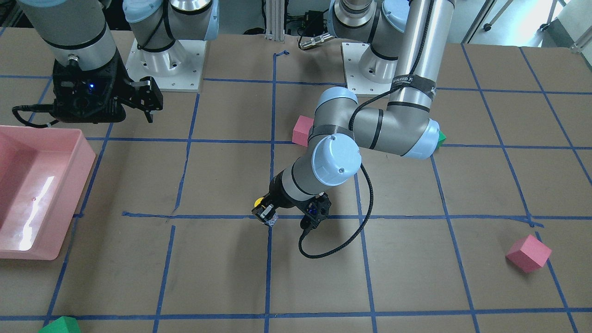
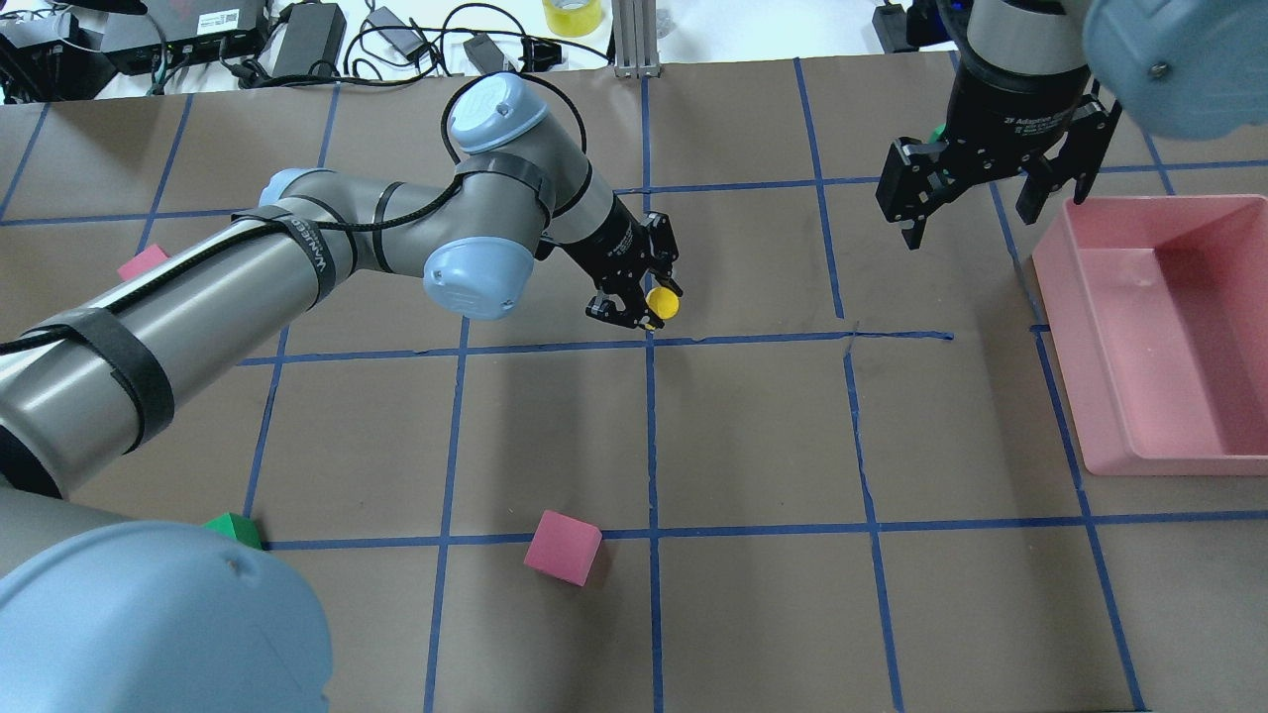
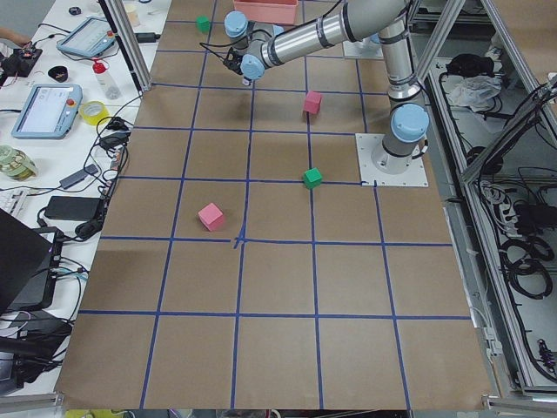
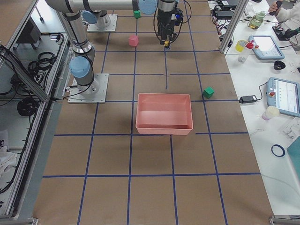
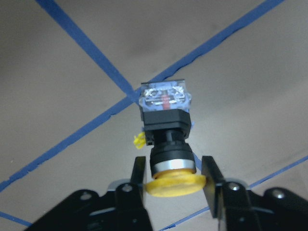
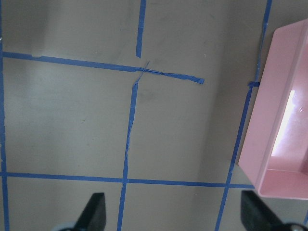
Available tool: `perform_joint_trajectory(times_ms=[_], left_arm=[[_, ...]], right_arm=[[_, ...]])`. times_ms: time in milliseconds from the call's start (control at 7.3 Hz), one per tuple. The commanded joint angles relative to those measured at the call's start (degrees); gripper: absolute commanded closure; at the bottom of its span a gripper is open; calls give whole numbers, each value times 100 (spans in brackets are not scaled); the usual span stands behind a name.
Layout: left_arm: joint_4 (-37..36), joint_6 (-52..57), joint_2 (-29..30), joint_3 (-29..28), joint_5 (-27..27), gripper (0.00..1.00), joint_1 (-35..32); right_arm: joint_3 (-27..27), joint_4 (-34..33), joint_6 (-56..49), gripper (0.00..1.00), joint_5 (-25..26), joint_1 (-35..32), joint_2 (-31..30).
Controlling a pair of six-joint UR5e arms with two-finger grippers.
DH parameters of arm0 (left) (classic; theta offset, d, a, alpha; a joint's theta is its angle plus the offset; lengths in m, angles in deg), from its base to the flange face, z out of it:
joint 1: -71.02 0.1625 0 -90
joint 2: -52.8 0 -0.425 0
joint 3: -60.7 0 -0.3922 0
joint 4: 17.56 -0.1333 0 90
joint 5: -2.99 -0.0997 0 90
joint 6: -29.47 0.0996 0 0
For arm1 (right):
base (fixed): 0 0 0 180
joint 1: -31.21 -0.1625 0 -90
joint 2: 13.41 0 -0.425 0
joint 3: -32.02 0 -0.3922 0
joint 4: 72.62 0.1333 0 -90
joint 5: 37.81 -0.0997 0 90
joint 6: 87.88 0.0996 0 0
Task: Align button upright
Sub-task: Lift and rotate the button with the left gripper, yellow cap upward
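Note:
The button (image 5: 168, 144) has a yellow cap, a black body and a whitish contact block. My left gripper (image 5: 173, 168) is shut on it just below the cap. The cap is towards the wrist and the contact block points down at a blue tape crossing. I cannot tell if the block touches the table. In the overhead view the yellow cap (image 2: 662, 302) shows at the left gripper (image 2: 637, 305), near the table's middle. It also shows in the front view (image 1: 259, 202). My right gripper (image 2: 976, 198) is open and empty, above the table beside the pink bin.
A pink bin (image 2: 1159, 327) stands on the robot's right side. One pink cube (image 2: 562, 547) lies near the robot and another (image 2: 144, 262) at the far left. A green cube (image 2: 233, 530) lies by the left arm's base. Blue tape lines grid the brown table.

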Motion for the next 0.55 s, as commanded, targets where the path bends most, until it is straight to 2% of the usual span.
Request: perform_joint_trajectory(times_ms=[0,274,411], left_arm=[[24,-23,73,113,302,72,6],[32,90,74,123,260,58,50],[32,91,74,131,233,21,59]], right_arm=[[9,0,0,0,-3,-1,0],[9,0,0,0,-3,-1,0],[9,0,0,0,6,7,0]])
